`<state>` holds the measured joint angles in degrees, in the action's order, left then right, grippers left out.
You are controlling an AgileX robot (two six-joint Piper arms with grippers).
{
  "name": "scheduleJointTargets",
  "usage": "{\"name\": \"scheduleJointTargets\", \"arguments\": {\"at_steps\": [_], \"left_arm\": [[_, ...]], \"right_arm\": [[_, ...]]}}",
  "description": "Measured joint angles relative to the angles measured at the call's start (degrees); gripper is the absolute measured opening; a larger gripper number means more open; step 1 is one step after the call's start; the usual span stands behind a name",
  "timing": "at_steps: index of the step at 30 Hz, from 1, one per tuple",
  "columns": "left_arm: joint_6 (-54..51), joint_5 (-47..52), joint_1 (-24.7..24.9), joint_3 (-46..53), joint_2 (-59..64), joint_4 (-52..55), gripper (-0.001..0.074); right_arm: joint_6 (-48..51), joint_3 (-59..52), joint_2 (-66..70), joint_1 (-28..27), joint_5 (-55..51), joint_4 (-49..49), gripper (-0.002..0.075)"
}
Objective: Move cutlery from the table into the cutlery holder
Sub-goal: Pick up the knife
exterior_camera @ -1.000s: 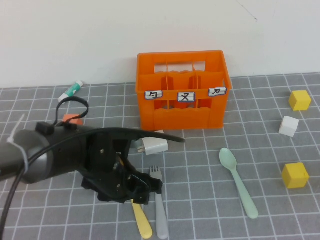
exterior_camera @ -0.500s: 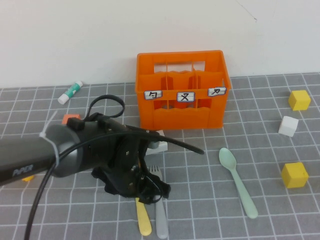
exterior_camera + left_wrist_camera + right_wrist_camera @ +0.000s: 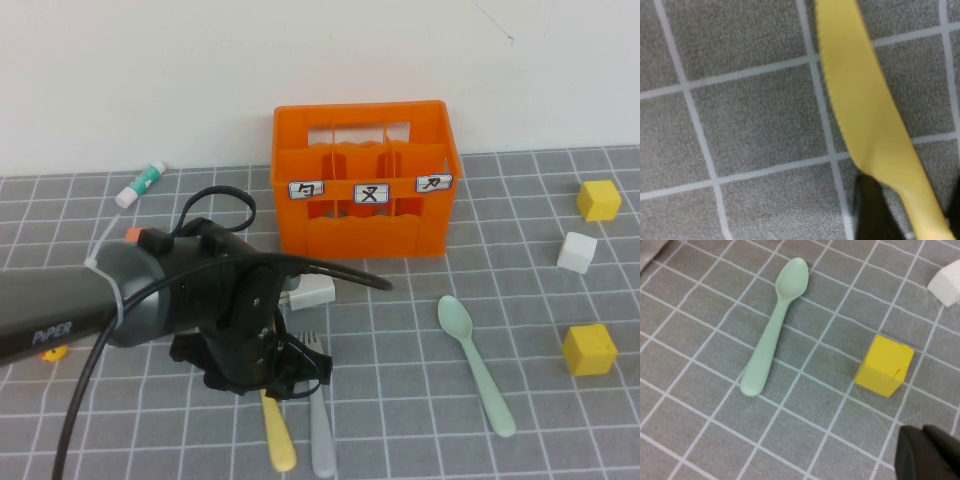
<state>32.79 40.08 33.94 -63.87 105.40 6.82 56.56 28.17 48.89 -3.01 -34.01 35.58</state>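
High view showed the left pincer [image 3: 290,385] low over the yellow knife [image 3: 277,436] beside the fork [image 3: 319,420] on the table [image 3: 400,420], its fingers straddling the knife without gripping it; the right pincer's [image 3: 927,455] state was indeterminate.

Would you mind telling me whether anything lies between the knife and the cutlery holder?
Yes: a white block lies between the knife and the cutlery holder. The left gripper is over the knife; the right gripper is beside a yellow cube.

The left gripper [image 3: 290,375] is sitting low over the knife [image 3: 277,435], with the fork [image 3: 318,420] lying just beside it on the table [image 3: 400,420]. The spoon [image 3: 475,365] is lying further right, and the cutlery holder [image 3: 365,180] is standing behind them all. The right gripper [image 3: 927,455] is hanging over the table near the spoon.
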Motion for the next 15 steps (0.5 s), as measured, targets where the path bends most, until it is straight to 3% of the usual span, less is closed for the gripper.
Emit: {"name": "scheduleJointTargets", "arguments": {"at_steps": [8, 15], "left_arm": [[-4.43, 0.48, -0.23, 0.0, 0.0, -0.87, 0.0094], [-8.69, 0.38, -0.32, 0.0, 0.0, -1.4, 0.0091]], "right_arm": [[0.0, 0.0, 0.0, 0.0, 0.0, 0.09, -0.0003], [0.0, 0.0, 0.0, 0.0, 0.0, 0.09, -0.0003]]}}
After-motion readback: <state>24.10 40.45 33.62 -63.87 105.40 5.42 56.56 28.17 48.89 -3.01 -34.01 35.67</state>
